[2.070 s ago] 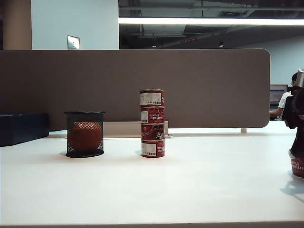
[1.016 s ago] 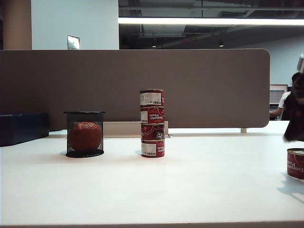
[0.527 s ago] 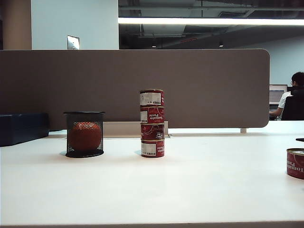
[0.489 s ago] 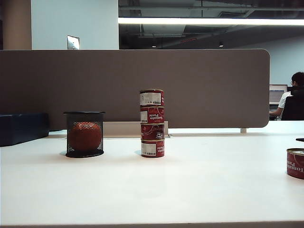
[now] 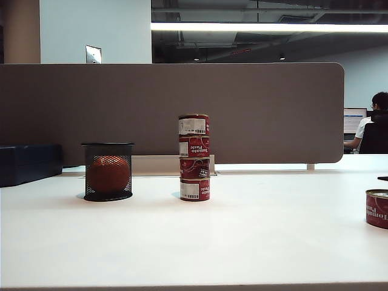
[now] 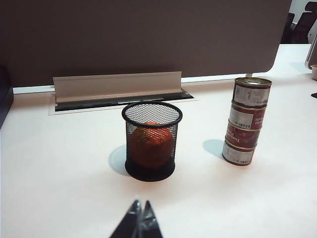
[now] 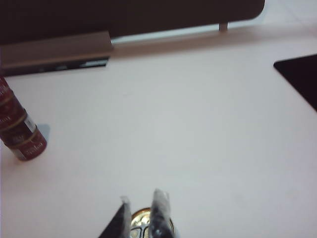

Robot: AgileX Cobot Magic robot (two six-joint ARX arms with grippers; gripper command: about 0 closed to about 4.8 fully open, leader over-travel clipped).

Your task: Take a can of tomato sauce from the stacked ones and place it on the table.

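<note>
Left of the stacked ones (image 5: pixel 194 157) stood a black mesh cup (image 5: pixel 108 171) holding an orange ball (image 5: pixel 108 173). The left gripper (image 6: pixel 140 221) hung before that cup, fingertips together, empty. Well right of the stack, the can of tomato sauce (image 5: pixel 377 208) sat on the table (image 5: pixel 242 242); the right gripper (image 7: pixel 140 212) hovered above it, jaws slightly parted, holding nothing.

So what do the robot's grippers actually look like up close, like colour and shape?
Only the fingertips show. The left gripper has two black, glossy fingers tapering to thin points. The right gripper has two dark, narrow fingers with paler tips, blurred in its wrist view. No cables, markings or arm bodies are visible, and neither arm appears in the exterior view.
</note>
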